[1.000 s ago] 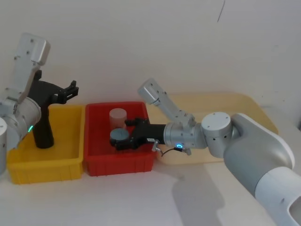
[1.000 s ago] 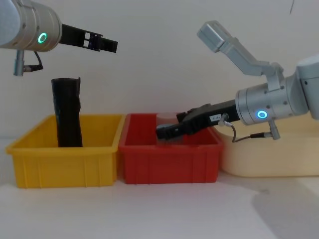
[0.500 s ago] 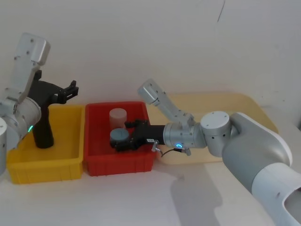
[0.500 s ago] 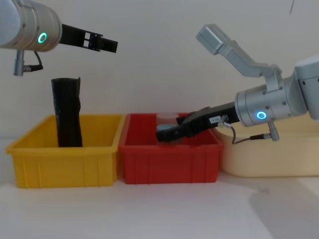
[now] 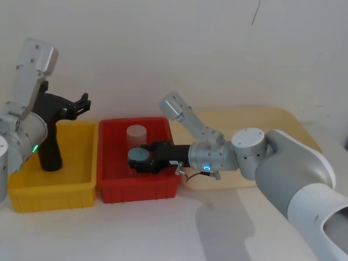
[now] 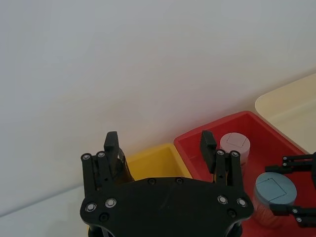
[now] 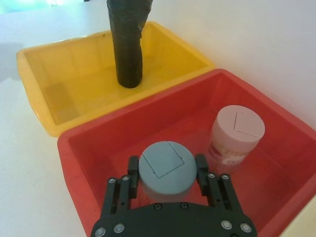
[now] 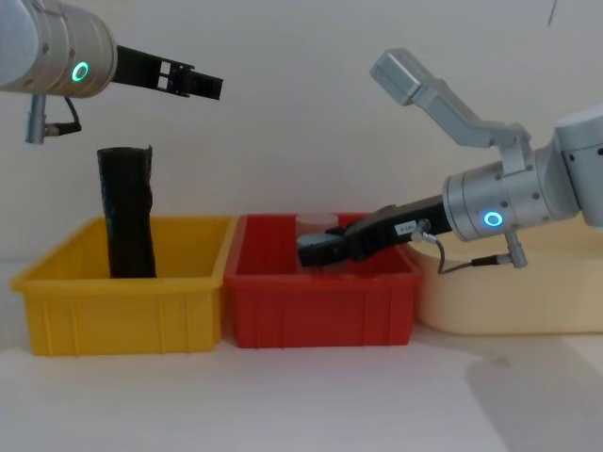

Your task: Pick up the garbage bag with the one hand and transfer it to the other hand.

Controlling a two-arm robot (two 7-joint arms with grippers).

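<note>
Right gripper (image 7: 167, 175): reaches into the red bin (image 5: 111, 190) from the robot's right, on the arm with the blue ring. Its fingers sit on either side of a grey-lidded jar (image 7: 167, 168), closed against the sides of the lid. In the chest view the jar's lid stands about level with the bin's rim.

Pink-lidded jar (image 7: 235, 134): upright in the same red bin, just beyond the right gripper's fingertips and to one side, apart from the grey-lidded jar.

Left gripper (image 6: 160, 148): raised high above the yellow bin (image 8: 113, 315), on the arm with the green ring. Fingers spread apart, nothing between them.

Garbage bag (image 8: 127, 212): a black roll standing upright in the yellow bin, below and behind the left gripper's fingertips, well clear of them. Its top rises above the bin's rim. From the head camera the left arm covers its upper part. No label band can be made out on it.

Cream tray (image 5: 283, 117): lies beside the red bin, under the right arm.
</note>
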